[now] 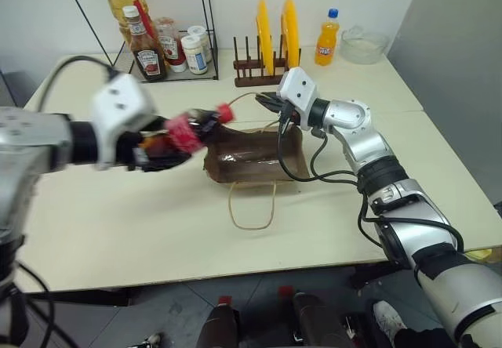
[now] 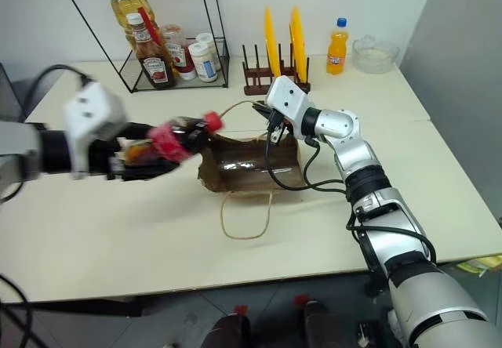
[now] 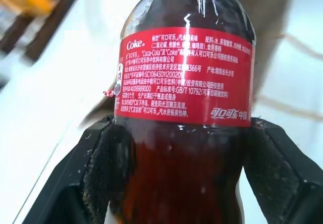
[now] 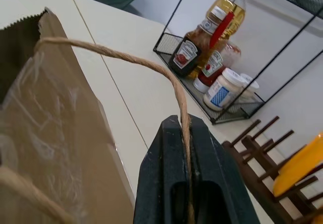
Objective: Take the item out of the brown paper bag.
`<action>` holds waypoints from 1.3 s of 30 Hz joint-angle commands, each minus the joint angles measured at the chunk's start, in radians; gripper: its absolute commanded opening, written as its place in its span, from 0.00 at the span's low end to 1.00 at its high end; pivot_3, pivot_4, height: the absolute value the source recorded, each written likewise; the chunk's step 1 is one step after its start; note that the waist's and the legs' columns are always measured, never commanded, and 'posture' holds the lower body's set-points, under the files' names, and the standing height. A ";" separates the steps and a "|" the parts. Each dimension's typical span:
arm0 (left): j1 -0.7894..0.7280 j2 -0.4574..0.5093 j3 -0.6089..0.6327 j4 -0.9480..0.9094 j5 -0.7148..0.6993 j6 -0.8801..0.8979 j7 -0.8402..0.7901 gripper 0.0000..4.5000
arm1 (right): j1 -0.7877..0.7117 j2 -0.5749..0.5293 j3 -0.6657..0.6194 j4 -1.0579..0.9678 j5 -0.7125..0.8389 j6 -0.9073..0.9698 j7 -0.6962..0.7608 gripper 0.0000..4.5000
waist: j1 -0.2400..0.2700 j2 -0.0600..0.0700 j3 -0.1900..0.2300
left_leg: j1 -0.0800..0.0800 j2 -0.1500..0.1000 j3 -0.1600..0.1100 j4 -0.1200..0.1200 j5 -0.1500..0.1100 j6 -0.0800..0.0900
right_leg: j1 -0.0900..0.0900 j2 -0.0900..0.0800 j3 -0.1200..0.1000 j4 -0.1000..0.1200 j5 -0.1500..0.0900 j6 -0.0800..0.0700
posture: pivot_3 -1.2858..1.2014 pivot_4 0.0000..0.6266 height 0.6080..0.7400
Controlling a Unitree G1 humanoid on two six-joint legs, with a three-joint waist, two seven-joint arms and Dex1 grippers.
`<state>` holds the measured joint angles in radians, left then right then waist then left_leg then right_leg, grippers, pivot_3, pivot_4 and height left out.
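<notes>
We saw the left gripper (image 1: 161,146) clamped on the cola bottle (image 1: 190,129), which hung clear of the crumpled brown paper bag (image 1: 255,158), red cap toward its mouth. Our left wrist view showed the glossy label and rough finger pads (image 3: 103,171). The right gripper (image 4: 185,133) pinched the bag's twisted loop handle (image 4: 126,60). The pale surface (image 1: 141,222) lay open in front.

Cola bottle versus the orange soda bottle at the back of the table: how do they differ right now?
The cola bottle has dark liquid, a red cap and a red label; the orange soda bottle has orange liquid and a blue cap. The cola bottle is tilted in the left gripper, off the table; the orange soda bottle stands upright, untouched. Both are capped.
</notes>
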<state>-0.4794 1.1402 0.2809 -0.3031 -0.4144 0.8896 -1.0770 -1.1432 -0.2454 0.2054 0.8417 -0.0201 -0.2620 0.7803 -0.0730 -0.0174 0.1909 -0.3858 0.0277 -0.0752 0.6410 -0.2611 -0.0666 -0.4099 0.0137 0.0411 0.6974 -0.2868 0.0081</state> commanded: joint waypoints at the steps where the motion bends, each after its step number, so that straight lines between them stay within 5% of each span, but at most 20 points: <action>1: 0.016 -0.006 0.121 0.143 0.056 -0.121 0.084 0.72 | -0.035 0.002 -0.023 0.000 -0.003 -0.031 -0.003 0.00 | -0.001 0.000 0.000 | 0.000 0.000 0.000 0.000 0.000 0.000 | 0.000 0.000 0.000 0.000 0.000 0.000 | 0.52 0.24 1.00; 8: -0.033 -0.263 0.016 0.507 0.244 -0.343 0.470 0.72 | -0.050 0.007 -0.020 0.022 -0.010 -0.048 0.000 0.00 | 0.016 -0.001 0.000 | -0.001 0.000 0.000 0.002 0.000 0.000 | 0.000 -0.002 0.000 0.000 0.000 0.000 | 0.52 0.24 1.00; 17: -0.171 -0.369 -0.128 0.946 0.374 -0.554 0.559 0.72 | -0.040 0.007 -0.022 -0.002 -0.016 -0.040 -0.007 0.00 | 0.024 -0.005 -0.002 | -0.013 -0.002 0.000 0.005 0.001 -0.003 | -0.010 -0.007 -0.002 0.002 0.004 0.001 | 0.52 0.24 1.00; 21: -0.204 -0.365 -0.136 1.006 0.378 -0.586 0.542 1.00 | -0.034 0.002 -0.025 -0.013 -0.018 -0.033 -0.011 0.00 | 0.022 -0.005 -0.002 | -0.012 -0.001 0.000 0.005 0.001 -0.003 | -0.010 -0.006 -0.002 0.003 0.004 0.000 | 0.52 0.24 1.00; 26: -0.190 -0.337 -0.112 0.906 0.346 -0.539 0.506 1.00 | -0.023 -0.006 -0.025 -0.029 -0.018 -0.026 -0.013 0.00 | 0.018 -0.005 -0.002 | -0.013 -0.001 0.000 0.005 0.003 -0.004 | -0.011 -0.006 -0.002 0.002 0.005 0.000 | 0.52 0.24 1.00; 34: -0.016 -0.190 0.043 0.340 0.131 -0.294 0.301 1.00 | -0.122 -0.007 -0.054 0.054 -0.010 0.004 -0.041 0.00 | 0.012 -0.004 -0.002 | -0.014 0.000 0.001 0.004 0.003 -0.005 | -0.011 -0.007 -0.001 0.002 0.004 0.000 | 0.52 0.24 1.00; 39: 0.132 -0.190 0.101 0.062 -0.051 -0.207 0.182 1.00 | -0.241 0.015 -0.080 0.208 -0.011 0.050 -0.070 0.00 | 0.012 -0.004 -0.002 | -0.013 0.000 0.001 0.004 0.003 -0.005 | -0.011 -0.007 0.000 0.002 0.004 0.000 | 0.52 0.24 1.00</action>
<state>-0.3879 0.9561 0.3611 -0.1395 -0.3947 0.6503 -0.8541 -1.3429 -0.2371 0.1449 1.0149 -0.0377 -0.2283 0.7176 -0.0608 -0.0211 0.1890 -0.3982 0.0276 -0.0738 0.6446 -0.2585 -0.0713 -0.4204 0.0072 0.0409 0.6992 -0.2824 0.0084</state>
